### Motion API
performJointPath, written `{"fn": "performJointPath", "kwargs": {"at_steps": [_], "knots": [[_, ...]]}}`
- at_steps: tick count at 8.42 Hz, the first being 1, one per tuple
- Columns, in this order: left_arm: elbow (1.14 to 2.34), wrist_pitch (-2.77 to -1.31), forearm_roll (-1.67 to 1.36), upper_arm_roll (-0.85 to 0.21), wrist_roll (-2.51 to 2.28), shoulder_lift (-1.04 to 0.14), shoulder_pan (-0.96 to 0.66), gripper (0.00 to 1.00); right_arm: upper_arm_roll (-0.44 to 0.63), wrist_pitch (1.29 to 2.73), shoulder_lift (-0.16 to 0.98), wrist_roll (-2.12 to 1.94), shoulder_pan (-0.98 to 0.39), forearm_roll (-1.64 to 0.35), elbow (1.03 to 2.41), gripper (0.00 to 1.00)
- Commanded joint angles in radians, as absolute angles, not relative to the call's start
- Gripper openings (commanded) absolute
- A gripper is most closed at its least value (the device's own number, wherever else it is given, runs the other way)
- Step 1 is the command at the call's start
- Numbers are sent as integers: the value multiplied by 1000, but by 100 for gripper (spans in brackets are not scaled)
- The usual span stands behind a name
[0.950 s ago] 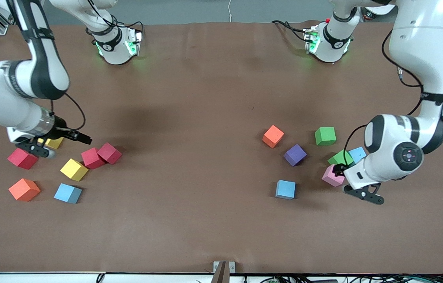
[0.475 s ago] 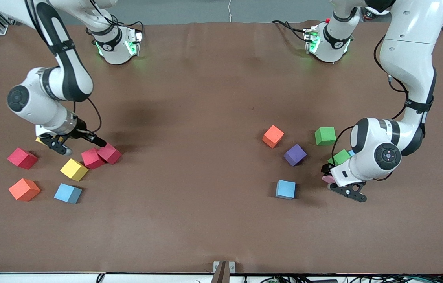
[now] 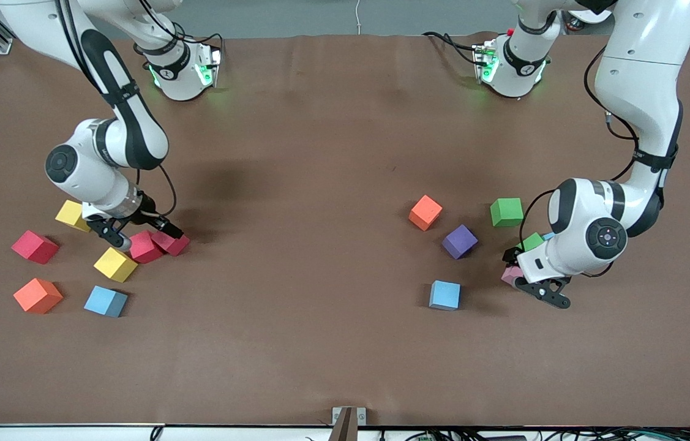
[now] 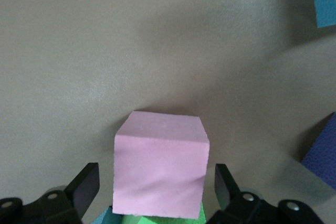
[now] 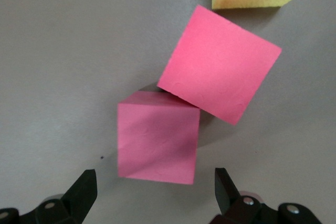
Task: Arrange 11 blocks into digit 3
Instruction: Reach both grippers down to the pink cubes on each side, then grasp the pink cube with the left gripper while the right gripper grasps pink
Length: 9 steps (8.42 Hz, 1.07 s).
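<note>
Cubes sit scattered, matte and plain. Left gripper (image 4: 155, 195) straddles the pink block (image 4: 160, 169), jaws spread; right gripper (image 5: 155, 195), likewise spread, hovers over two touching red blocks (image 5: 157, 135).

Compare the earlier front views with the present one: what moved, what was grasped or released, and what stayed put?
The right gripper swung from the yellow block to over the two touching red blocks, fingers open. The left gripper shifted toward the right arm's end, open astride the pink block. Nothing was grasped or released. No block visibly moved.
</note>
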<state>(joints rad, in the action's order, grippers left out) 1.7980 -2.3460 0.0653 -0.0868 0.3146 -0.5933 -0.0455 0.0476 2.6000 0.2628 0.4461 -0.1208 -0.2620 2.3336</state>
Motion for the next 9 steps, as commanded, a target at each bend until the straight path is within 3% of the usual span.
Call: {"fn": "performJointPath", "kwargs": {"at_steps": [1,2,4,7,9], "knots": [[1855,-2370,81,-100,321,-560,-32,62,51,2620,279,453,-129,-288,2345,99],[1853,-2368,78,-100,307,-551,-32,43,51,2634,287,453,-127,-288,2344,99],[1833,-2358,51,-103,229,-508,-43,34,51,2646,296,466,-124,-290,2336,99],[1810,-2281,48,-220,-98,-434,-49,34,52,2674,320,472,-124,-290,2324,99],[1812,-2235,64,-366,-361,-399,-51,34,52,2694,347,471,-126,-288,2306,98]]}}
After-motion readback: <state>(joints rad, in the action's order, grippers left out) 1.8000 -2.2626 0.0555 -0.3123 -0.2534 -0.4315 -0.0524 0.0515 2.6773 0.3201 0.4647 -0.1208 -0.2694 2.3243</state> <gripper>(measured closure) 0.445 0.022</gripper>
